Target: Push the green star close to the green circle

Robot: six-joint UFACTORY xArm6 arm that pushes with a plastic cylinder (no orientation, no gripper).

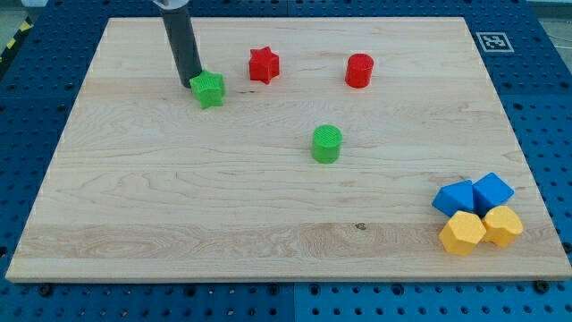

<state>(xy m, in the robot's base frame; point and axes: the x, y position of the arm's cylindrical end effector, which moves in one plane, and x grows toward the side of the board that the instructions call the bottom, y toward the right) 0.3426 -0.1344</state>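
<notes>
1. The tip (pixel 193 84) is set against the green star (pixel 208 88) on its upper-left side; no claw is fitted, so no claw state can be told.
2. The green circle (pixel 327 143) is placed to the star's lower right, well apart, on the counter (pixel 179 206).
3. The rod's upper end is cut off at the view's top.

Only a short stretch of the arm shows: a straight, round rod (pixel 183 45), dark grey to near black, with a smooth matte surface and a faint paler sheen running lengthwise down one side. It is the same width from top to bottom, without taper, screws, cables or markings that can be made out. At the view's top edge it joins a wider pale grey part, mostly cut off by the frame. My tip (pixel 193 85) ends bluntly, its end as dark as the shaft.
</notes>
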